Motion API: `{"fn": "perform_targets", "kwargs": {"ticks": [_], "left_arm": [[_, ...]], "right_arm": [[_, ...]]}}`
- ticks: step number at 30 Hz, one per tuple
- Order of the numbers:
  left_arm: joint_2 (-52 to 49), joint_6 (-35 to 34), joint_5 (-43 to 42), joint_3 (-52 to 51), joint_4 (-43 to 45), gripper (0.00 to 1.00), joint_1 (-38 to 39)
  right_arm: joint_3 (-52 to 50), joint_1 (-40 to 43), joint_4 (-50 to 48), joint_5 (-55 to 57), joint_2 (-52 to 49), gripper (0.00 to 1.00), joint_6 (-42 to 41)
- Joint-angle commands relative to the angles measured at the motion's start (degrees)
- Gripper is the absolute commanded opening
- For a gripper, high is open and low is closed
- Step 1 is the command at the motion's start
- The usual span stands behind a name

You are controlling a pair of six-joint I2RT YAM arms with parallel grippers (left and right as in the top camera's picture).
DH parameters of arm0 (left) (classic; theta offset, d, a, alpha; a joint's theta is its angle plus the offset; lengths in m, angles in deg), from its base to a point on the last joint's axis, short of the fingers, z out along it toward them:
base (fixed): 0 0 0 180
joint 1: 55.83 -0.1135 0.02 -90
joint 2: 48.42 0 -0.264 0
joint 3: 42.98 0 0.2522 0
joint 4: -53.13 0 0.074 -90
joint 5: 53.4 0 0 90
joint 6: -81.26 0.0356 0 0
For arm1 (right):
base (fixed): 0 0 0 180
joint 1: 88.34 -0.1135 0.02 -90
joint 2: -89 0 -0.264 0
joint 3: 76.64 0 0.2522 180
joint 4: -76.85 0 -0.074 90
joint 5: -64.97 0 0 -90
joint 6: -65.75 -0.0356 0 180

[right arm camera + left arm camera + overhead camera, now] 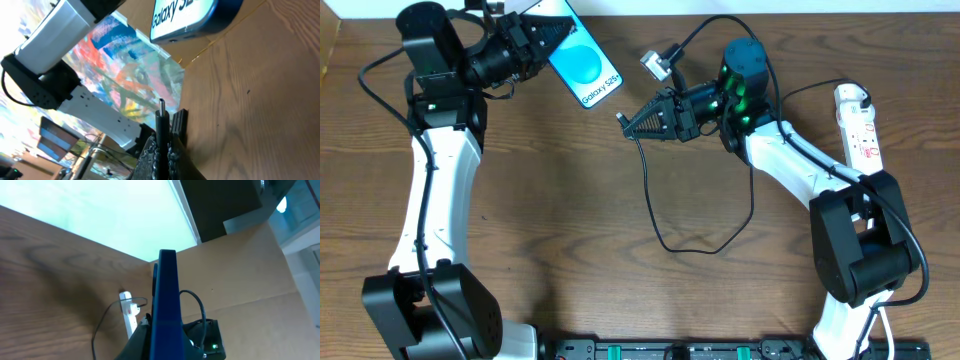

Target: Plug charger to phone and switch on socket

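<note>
My left gripper point(542, 38) is shut on the phone point(583, 60) and holds it tilted above the table's far edge, its blue "Galaxy S25" screen up. In the left wrist view the phone point(166, 305) shows edge-on between the fingers. My right gripper point(638, 122) is shut on the charger point(665, 235) near its plug tip point(619, 116), which points left, a short way below and right of the phone's lower end. In the right wrist view the tip point(161, 106) stands up between the jaws point(162, 145), with the phone point(187, 17) above it. The socket point(857, 125) lies at the far right.
The black cable loops across the middle of the table. The right arm's base point(865, 250) stands in front of the socket. A dark rail point(680, 349) runs along the near edge. The table's back edge is just behind the phone.
</note>
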Motion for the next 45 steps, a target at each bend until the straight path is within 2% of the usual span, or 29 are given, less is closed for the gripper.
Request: {"fn": "perform_targets", "kwargs": {"ticks": [1,8,16,45], "left_arm": [[1.05,-1.88,-1.57,0.70,0.83,0.07,0.96],[1.05,-1.81,-1.55,0.70,1.44,0.08,2.91],[1.05,-1.77,-1.33,0.70,1.44,0.07,2.95],[1.05,-0.79,-0.74,0.70,5.68,0.07,2.54]], "right_arm": [[0.44,0.17,-0.31,0.13,-0.13,0.01,-4.74],[0.44,0.20,-1.68,3.87,-0.13,0.01,-10.82],[0.44,0.20,-11.67,4.20,-0.13,0.01,-17.77],[0.44,1.07,-12.48,3.58,-0.13,0.01,-17.88]]}}
